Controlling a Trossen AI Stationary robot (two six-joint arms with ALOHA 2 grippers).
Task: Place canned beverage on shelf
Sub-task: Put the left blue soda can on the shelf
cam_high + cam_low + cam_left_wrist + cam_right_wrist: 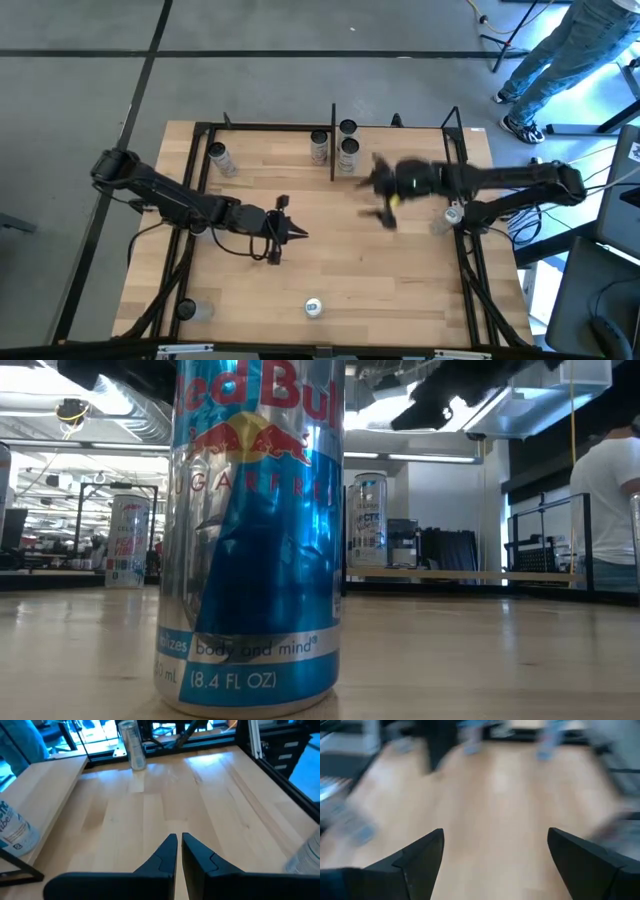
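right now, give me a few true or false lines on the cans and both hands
1. The right hand is open and holds nothing. True.
2. The left hand grips a can. False: its fingers are shut on nothing.
3. Three cans stand clustered by the shelf's middle upright. True.
4. No can is left at the table's near edge. False: the Red Bull can stands there upright.

A person in jeans (565, 50) stands on the floor beyond the table's (330, 260) far right corner
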